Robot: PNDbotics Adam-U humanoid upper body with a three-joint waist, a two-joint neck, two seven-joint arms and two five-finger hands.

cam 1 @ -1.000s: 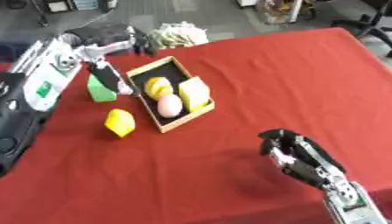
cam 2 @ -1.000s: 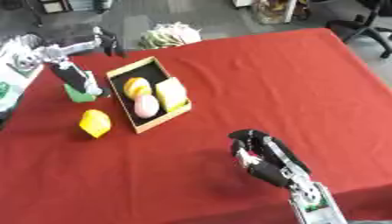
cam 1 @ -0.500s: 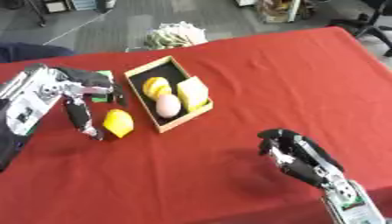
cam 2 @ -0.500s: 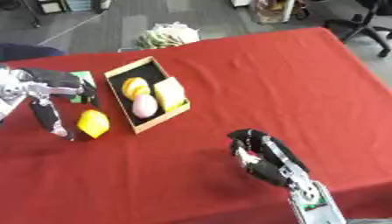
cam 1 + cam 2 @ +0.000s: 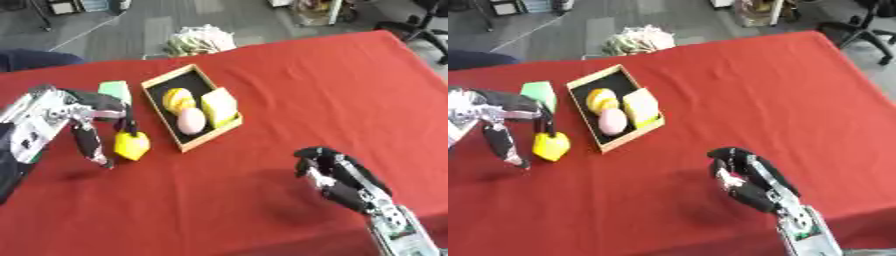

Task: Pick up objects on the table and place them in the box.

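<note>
The yellow object lies just beside the left hand's spread fingers.

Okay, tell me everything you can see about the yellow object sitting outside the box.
The yellow object is a small, blocky, bright yellow piece. It rests on the red tablecloth, just left of the wooden box and apart from it. A finger of the left hand reaches down onto its top; the hand's other fingers spread beside it.
</note>
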